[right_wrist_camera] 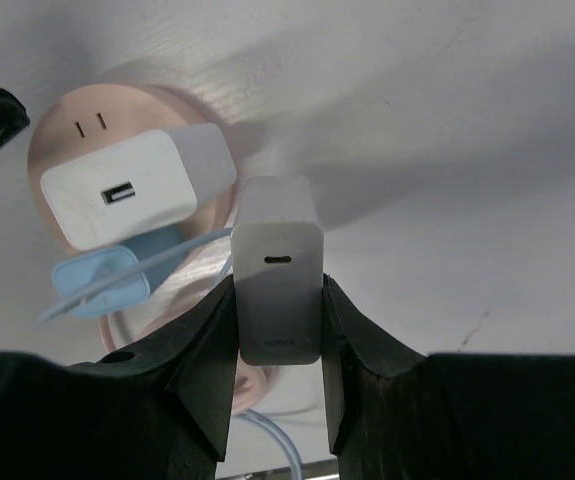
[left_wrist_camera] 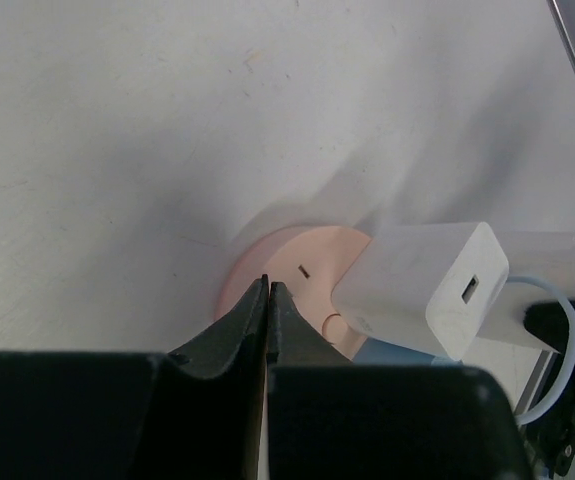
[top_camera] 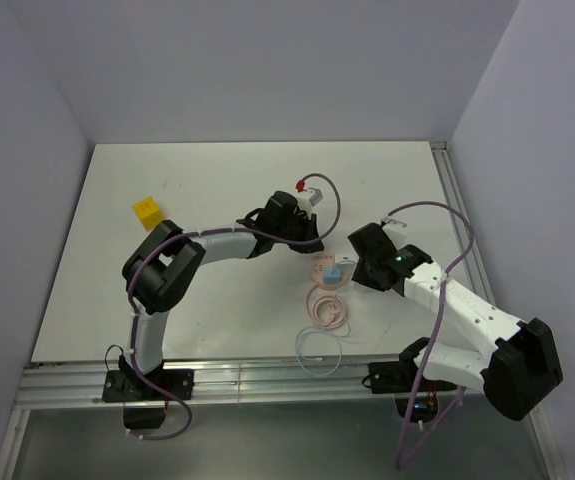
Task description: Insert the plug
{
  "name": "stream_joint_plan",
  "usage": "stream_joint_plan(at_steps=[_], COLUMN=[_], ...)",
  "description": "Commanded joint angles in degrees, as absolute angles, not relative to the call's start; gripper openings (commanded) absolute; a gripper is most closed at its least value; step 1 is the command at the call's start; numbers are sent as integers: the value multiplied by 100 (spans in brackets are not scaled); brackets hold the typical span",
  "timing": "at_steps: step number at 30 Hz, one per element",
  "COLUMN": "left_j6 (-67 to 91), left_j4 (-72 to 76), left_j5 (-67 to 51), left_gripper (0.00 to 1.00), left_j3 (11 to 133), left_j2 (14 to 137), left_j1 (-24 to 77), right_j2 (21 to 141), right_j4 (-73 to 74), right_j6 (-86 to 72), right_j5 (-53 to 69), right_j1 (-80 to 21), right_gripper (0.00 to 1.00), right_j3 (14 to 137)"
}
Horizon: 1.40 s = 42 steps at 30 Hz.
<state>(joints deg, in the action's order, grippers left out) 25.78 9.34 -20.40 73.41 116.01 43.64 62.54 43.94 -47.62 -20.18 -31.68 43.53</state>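
right wrist: white adapter over plug

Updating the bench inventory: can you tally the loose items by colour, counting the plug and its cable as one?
White: 2, the adapter block and the charger held in the jaws
Pink: 1, the round piece
Light blue: 1, the plug
Yellow: 1, the cube
Total: 5

High rear overview; two close wrist views, pink disc common.
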Motion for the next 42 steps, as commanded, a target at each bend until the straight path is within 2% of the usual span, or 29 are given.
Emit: stream_joint_plan(at_steps=[1, 18, 28, 32, 36, 40, 42], left_j6=[2532, 2716, 3392, 3621, 3647, 3744, 3788], left_j4=[1248, 1582, 2160, 2259, 1768, 1477, 1450], left_j5=[-2338, -2558, -2197, -1944, -1214, -388, -62], left_gripper=[8, 0, 0, 0, 0, 0, 3], left_j3=[7190, 6382, 5108, 4913, 5010, 4957, 4878], left_j2=[11584, 11312, 10767, 10504, 10038, 9388, 9036], left_j1=[4377, 4482, 4561, 4579, 4588, 4579, 4579], right_j2=[6529, 7786, 9182, 9606, 9537, 8878, 8606], right_j4=[3500, 2488, 2382, 2636, 2856, 3084, 3190], right_j6=[-4658, -3912, -3244, -3042, -2831, -2602, -2575], right_j5=[-1943, -1433, -968, -1256, -1897, -2320, -2295], right_j1=[-3024, -2839, -2804, -2725, -2462, -2241, -2250], right_gripper=[0, 0, 0, 0, 0, 0, 0], right_j3=[4307, 4912, 6598, 7171, 7347, 7277, 7251])
